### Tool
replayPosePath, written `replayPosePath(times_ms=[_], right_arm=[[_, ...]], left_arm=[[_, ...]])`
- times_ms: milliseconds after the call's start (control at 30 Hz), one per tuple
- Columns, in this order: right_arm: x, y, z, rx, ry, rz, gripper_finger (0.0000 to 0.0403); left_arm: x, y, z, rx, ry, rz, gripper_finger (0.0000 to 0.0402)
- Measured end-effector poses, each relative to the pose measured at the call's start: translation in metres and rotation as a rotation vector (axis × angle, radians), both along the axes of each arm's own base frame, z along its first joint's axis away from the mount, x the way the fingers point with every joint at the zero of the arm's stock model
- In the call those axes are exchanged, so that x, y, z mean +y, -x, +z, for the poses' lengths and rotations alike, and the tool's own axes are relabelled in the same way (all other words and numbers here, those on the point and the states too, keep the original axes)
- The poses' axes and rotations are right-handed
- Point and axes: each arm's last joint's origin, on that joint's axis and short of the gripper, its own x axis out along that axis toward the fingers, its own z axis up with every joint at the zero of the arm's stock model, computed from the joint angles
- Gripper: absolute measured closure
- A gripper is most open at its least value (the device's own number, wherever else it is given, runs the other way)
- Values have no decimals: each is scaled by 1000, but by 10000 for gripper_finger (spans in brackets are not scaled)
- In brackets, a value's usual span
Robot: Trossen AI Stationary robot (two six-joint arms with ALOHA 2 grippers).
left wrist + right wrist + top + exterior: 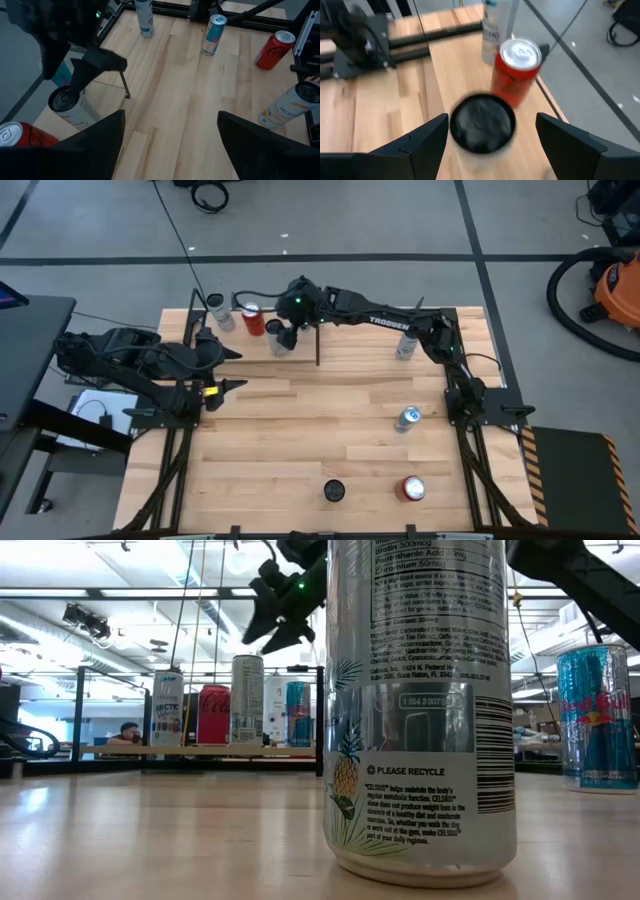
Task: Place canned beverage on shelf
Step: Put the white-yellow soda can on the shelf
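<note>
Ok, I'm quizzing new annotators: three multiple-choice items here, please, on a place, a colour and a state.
1. The right gripper is: A over the shelf; B at its own base; C off the table.
2. The can beside the dark-topped can is: A blue; B red; C green.
3. Jaws of the left gripper: A shut on a can; B shut empty; C open.

A: the high view shows it above the board. B: the red can stands right by it. C: a wide gap parts them.
</note>
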Motion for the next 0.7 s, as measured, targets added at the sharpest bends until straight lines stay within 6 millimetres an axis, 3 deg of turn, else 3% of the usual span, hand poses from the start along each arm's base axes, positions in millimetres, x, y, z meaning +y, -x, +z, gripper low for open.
replayPosePath(times_ms=[367, 700], right_arm=[[-3, -9, -15, -2, -13, -23, 93], [-1, -11, -12, -34, -24, -2, 93]], left_arm=[[0, 0, 0, 0, 0, 0, 83], [0, 0, 0, 0, -1, 0, 83]])
